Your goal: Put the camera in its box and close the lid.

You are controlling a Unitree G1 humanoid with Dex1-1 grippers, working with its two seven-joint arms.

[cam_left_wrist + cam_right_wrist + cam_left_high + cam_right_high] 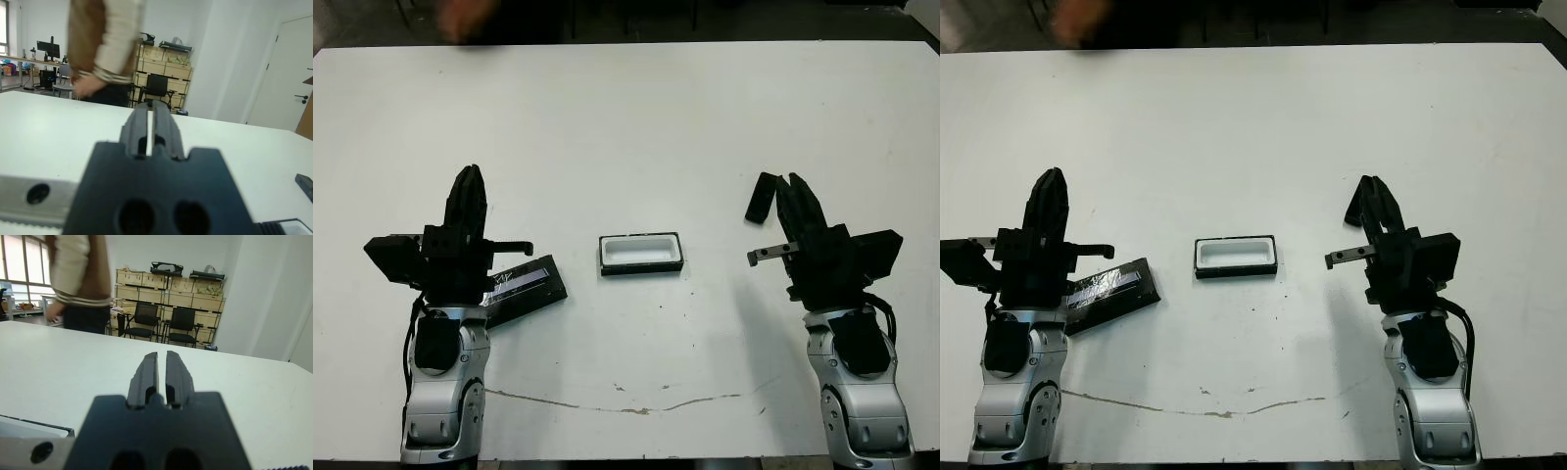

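The box [641, 253], a shallow black tray with white lining, sits open at the table's middle. The lid [524, 289], black with a silvery-purple stripe, lies flat left of it, partly under my left arm. The camera [762, 199], a small black slab, rests on the table at the right, just left of my right gripper's fingers. My left gripper [470, 174] hovers shut and holds nothing, behind the lid and left of the box. My right gripper [796, 184] is shut too, beside the camera and not holding it. Each wrist view shows its fingers [160, 128] [146, 374] pressed close together.
A person [105, 49] stands beyond the table's far left edge, one hand [470, 15] blurred over that edge. A thin brown streak [626, 403] runs along the near part of the white table [636, 127]. Chairs and crates stand far behind.
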